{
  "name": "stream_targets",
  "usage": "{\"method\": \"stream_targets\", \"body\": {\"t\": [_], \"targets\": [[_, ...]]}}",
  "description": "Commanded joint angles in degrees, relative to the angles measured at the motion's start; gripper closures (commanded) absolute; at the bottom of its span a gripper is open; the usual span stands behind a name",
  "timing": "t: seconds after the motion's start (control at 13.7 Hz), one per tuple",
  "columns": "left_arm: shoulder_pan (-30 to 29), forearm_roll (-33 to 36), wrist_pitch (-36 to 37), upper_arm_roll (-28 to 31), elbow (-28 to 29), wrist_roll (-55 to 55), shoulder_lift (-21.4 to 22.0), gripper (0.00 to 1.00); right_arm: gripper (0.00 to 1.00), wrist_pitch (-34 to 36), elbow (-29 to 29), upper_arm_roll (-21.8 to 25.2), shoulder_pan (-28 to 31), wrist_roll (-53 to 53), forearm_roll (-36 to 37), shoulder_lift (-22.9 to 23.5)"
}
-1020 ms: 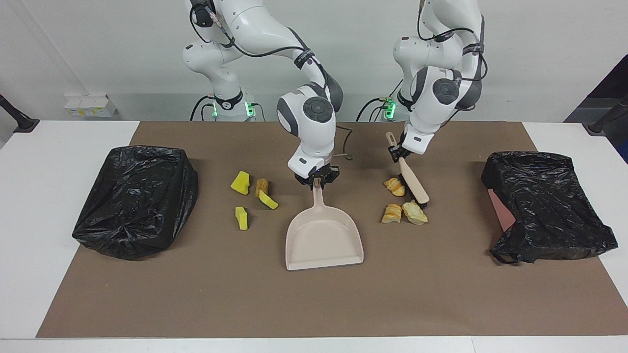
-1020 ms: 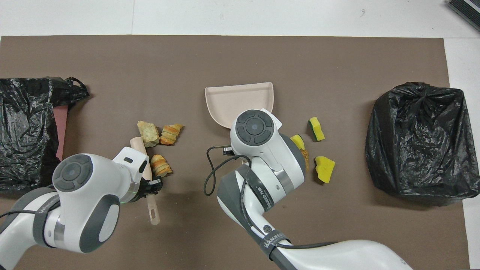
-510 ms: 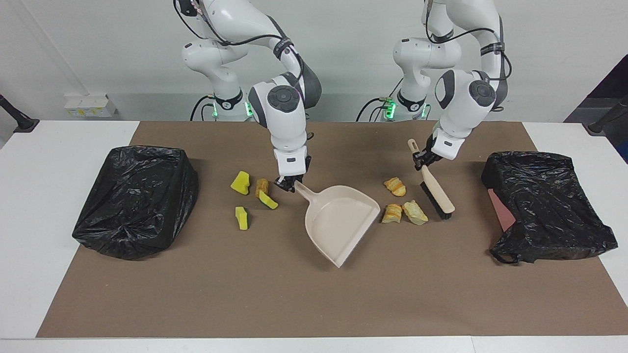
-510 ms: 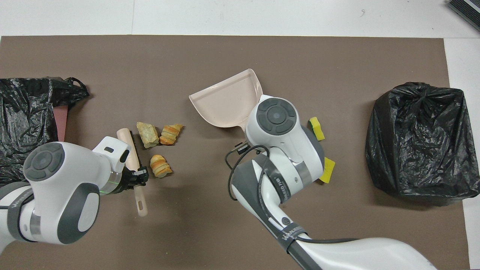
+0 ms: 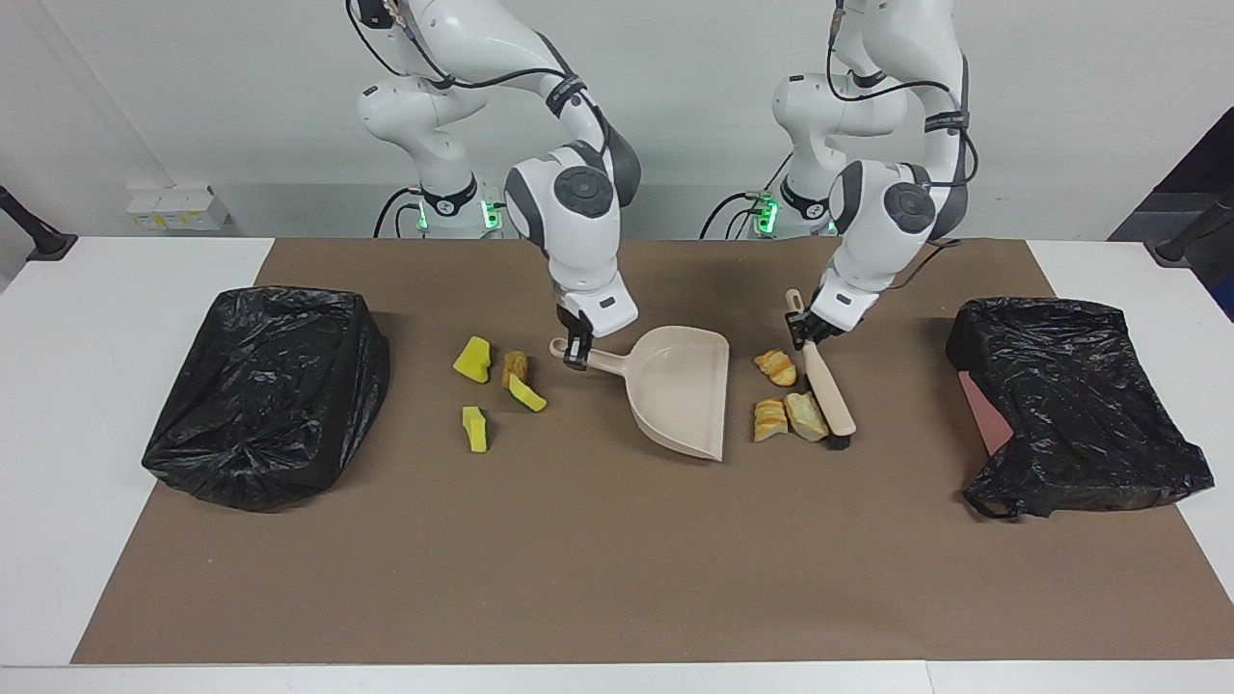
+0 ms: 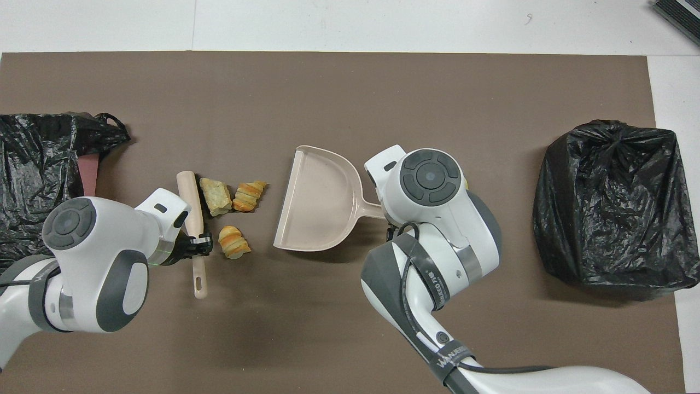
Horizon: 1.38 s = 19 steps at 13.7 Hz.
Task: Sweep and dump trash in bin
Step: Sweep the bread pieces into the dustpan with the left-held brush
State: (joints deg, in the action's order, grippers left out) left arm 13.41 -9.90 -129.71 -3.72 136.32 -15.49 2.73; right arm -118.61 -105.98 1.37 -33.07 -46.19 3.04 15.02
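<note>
Trash (image 5: 769, 419) all out on the mat, none in pan or bin yet; step in hand judged as sweeping the first cluster into the pan.

White desk (image 5: 58, 386) under a brown paper mat (image 5: 617, 559). Black plastic-lined bin (image 5: 265, 395) at the right arm's end, second crumpled black plastic bag (image 5: 1070, 405) at the left arm's end.

Beige plastic dustpan (image 5: 680, 390) above the mat mid-desk, handle clenched in the right jaws, mouth turned toward the left arm's end. Beige-handled dark-bristled hand brush (image 5: 829, 390) clenched in the left jaws, head down at the mat.

Three tan-orange bread-like chunks (image 5: 776, 367) between brush and pan mouth, just beside the brush. Three bright yellow spongy wedges (image 5: 471, 359) and a brown crusty lump (image 5: 515, 367) near the pan's handle, toward the right arm's end, untouched.

Next, probably: drag the brush toward the pan, low and even, with the pan pressed flat to keep chunks from slipping under the lip.
</note>
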Motion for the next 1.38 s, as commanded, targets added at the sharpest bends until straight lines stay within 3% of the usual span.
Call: {"method": "stream_targets", "body": {"t": [0.0,0.15,0.51,0.66,0.87,1.09,1.31], "targets": [[4.3,-4.1,-0.5,0.4,-0.6,2.6,-0.7,1.0,1.0,0.5,-1.9,-0.3,-0.1,-0.9,1.6,-1.2],[7.1,-7.7,-1.7,0.4,-0.8,4.7,-2.1,1.0,1.0,0.4,-2.4,-0.2,-2.6,0.8,1.7,-0.8],[15.5,-18.4,-3.0,-0.6,-2.6,4.8,-3.1,1.0,1.0,0.5,-5.0,-0.1,-2.2,1.1,2.4,-1.6],[16.7,-19.5,-2.8,-0.7,-3.6,4.3,-2.8,1.0,1.0,0.7,-5.1,-0.1,-2.2,1.2,2.4,-1.7],[15.1,-19.5,2.3,0.5,-4.5,3.8,1.7,1.0,1.0,1.2,-5.2,-0.1,-2.2,1.2,2.4,-1.7],[8.1,-18.7,12.4,0.7,-3.9,0.5,7.6,1.0,1.0,1.5,-5.3,-0.1,-2.2,1.2,2.4,-1.8],[2.7,-11.6,16.3,0.6,-0.7,-2.7,11.7,1.0,1.0,1.6,-5.3,-0.1,-2.1,1.2,2.4,-1.8]]}}
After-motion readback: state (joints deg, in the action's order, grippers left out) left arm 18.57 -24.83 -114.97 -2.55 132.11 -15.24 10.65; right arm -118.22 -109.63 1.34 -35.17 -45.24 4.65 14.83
